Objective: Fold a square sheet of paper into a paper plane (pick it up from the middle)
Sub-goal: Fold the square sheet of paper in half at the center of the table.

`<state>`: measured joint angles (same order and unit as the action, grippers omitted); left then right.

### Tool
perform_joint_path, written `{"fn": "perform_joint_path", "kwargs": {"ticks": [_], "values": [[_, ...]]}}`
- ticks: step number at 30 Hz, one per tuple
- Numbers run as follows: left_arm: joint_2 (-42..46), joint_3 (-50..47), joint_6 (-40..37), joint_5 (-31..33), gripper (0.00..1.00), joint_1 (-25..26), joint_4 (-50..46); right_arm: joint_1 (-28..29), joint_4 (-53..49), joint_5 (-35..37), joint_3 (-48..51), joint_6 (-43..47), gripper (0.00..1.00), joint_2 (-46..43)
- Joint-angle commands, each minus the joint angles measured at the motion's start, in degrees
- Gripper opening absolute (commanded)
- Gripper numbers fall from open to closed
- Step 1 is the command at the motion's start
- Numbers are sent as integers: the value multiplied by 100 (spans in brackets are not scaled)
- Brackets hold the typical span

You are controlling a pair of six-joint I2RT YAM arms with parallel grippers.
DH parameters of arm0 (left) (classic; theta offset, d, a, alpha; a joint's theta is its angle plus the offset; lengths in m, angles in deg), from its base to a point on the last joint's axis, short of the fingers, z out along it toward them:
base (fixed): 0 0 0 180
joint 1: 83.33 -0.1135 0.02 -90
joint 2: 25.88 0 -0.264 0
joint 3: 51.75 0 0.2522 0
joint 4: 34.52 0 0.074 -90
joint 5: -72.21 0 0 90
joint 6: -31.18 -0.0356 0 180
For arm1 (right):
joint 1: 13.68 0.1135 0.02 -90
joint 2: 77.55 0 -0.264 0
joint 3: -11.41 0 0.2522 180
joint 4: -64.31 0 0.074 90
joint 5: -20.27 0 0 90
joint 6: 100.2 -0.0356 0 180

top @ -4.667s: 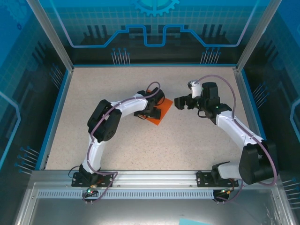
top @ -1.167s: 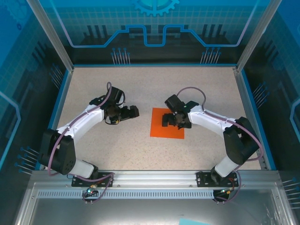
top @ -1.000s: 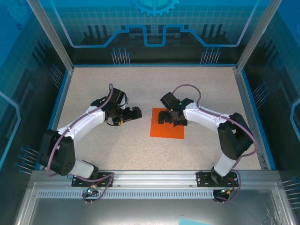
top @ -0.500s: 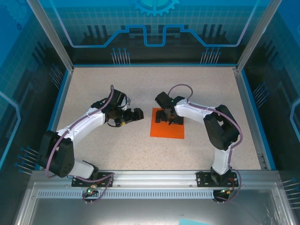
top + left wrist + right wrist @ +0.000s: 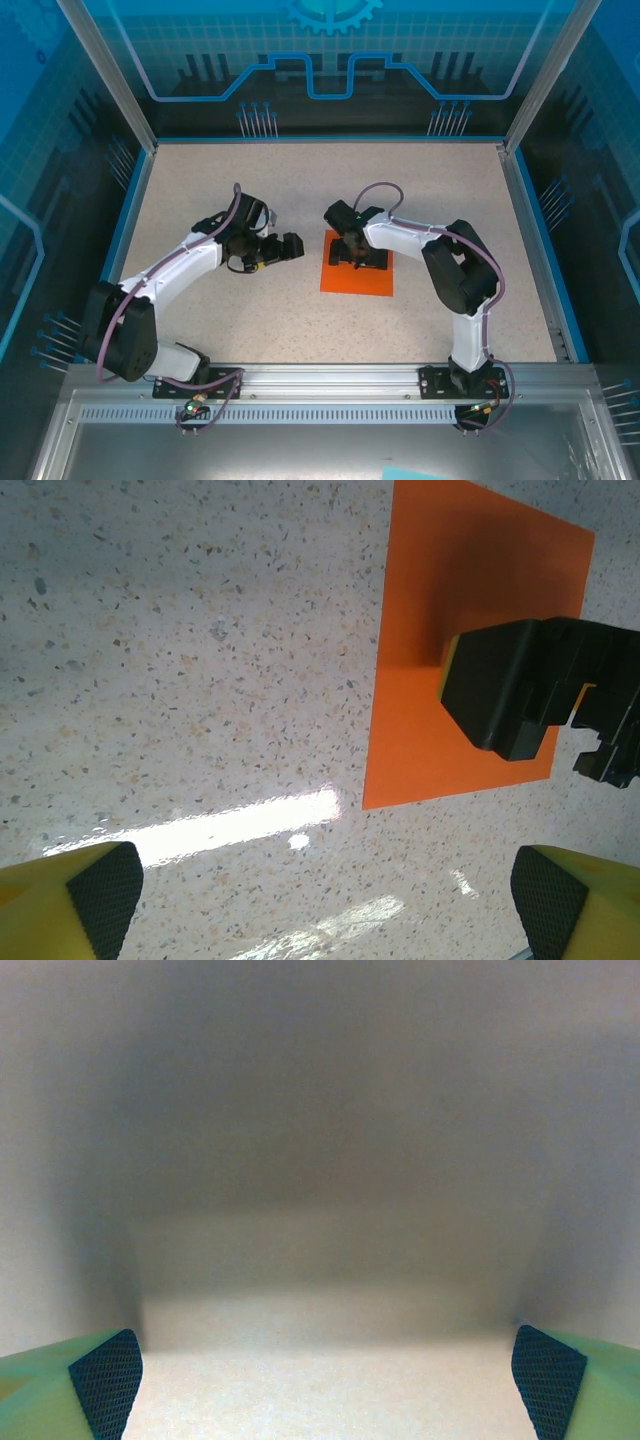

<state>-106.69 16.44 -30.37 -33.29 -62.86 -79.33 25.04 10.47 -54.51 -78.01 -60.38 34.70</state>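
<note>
Orange sheet (image 5: 358,280): lying flat and unfolded on the speckled worktop (image 5: 250,180), showing as a plain square with no creases visible.

Right gripper (image 5: 357,256): hanging over the sheet's far half, with its arm reaching in from the sheet's right side. In the left wrist view its dark body (image 5: 508,695) is covering part of the sheet (image 5: 420,730) and casting a shadow on it. Whether it is touching the paper cannot be told.

Right fingers (image 5: 105,1372): standing wide apart with nothing between them. Its own camera is giving a blurred, pale surface.

Left gripper (image 5: 288,247): hovering over bare worktop just beside the sheet's left edge, pointing toward the sheet.

Left fingers (image 5: 105,895): spread wide and gripping nothing, with the sheet lying beyond them.
</note>
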Motion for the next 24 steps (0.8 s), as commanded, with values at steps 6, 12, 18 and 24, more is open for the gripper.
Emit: {"fn": "perform_joint_path", "kwargs": {"ticks": [6, 12, 18, 24], "values": [[147, -134, -138, -125, 99, -41, -94, 59, 30, 30, 178, -73, 96, 341], [214, -194, -155, -94, 99, -50, -127, 72, 223, -90, 294, -76, 94, 513], [215, -275, -159, -102, 99, -61, -128, 74, 410, -129, 477, -22, 91, 621], [198, -337, -172, -103, 99, -70, -143, 70, 500, -111, 602, 72, 87, 588]]}}
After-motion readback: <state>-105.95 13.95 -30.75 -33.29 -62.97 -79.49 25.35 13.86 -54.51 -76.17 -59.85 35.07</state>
